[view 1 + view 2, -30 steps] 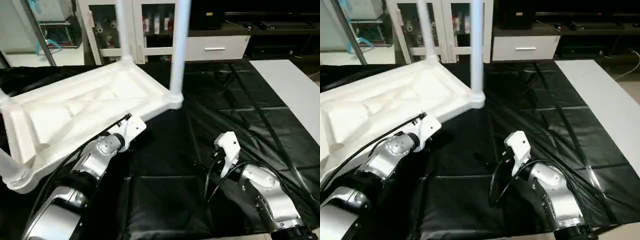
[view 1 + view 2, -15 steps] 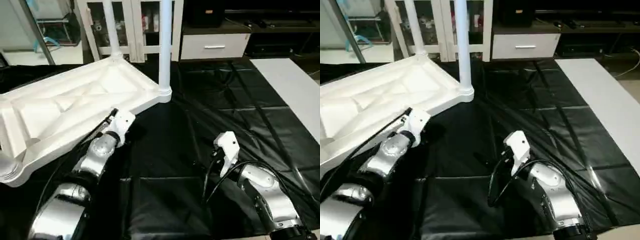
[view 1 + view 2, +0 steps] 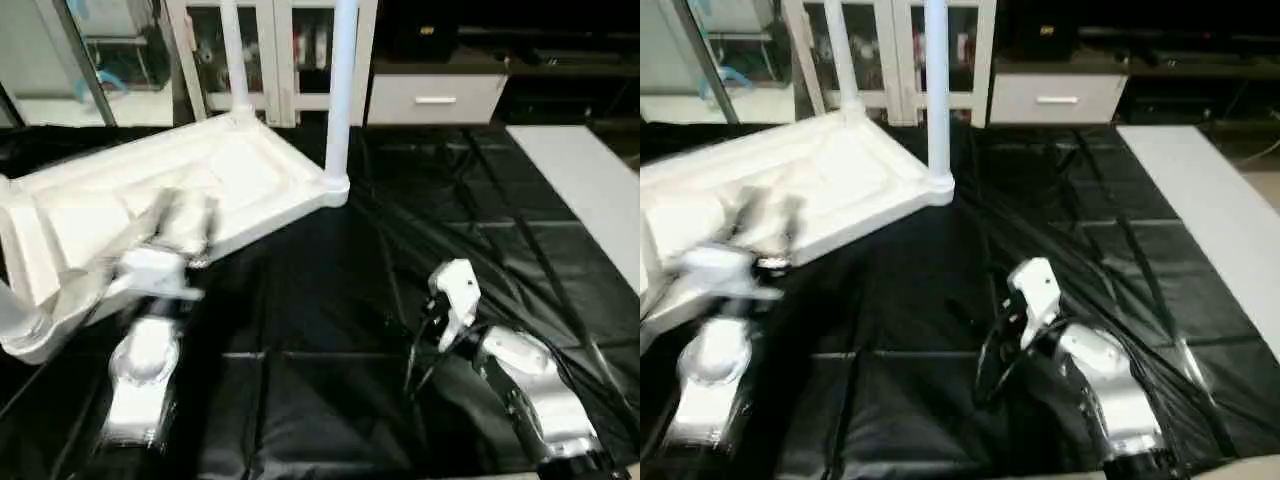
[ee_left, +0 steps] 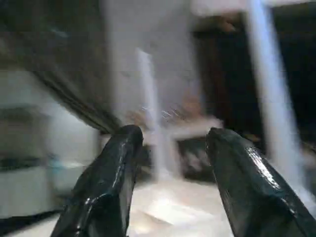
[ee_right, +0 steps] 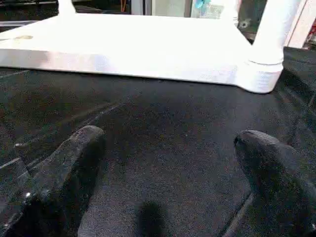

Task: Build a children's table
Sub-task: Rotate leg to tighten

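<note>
Tabletop (image 3: pixel 200 180), white plastic and turned underside up, lies on the black-covered surface (image 3: pixel 330 330) at about ten o'clock from the middle of the cloth, its ribbed inside facing the ceiling. Two white legs stand upright in its far sockets: one leg (image 3: pixel 340 90) in the corner nearest the middle of the cloth, at roughly twelve o'clock, and a second leg (image 3: pixel 233 55) in the corner behind it, a little toward eleven. Another white tube (image 3: pixel 15 310) shows at the near left corner, at nine o'clock, cut by the picture's edge.

The left arm (image 3: pixel 140 370) reaches up from seven o'clock, and its wrist lies over the tabletop's near long rim; it is blurred, so whether it touches the plastic is hard to tell. The left gripper (image 4: pixel 170 148) has its two black fingers (image 4: pixel 106 187) parted with a clear gap and nothing between them; past them show the pale tabletop and upright legs.

The right arm (image 3: pixel 520 385) comes in from five o'clock and rests low over bare cloth, well apart from the tabletop. The right gripper (image 5: pixel 168 148) stands wide, its fingers (image 5: pixel 74 158) far apart and empty, pointing across the cloth at the tabletop's side wall and the corner socket (image 5: pixel 259 74) that carries a leg.

A white cabinet with glass doors (image 3: pixel 290 50) stands beyond the surface at twelve o'clock.
</note>
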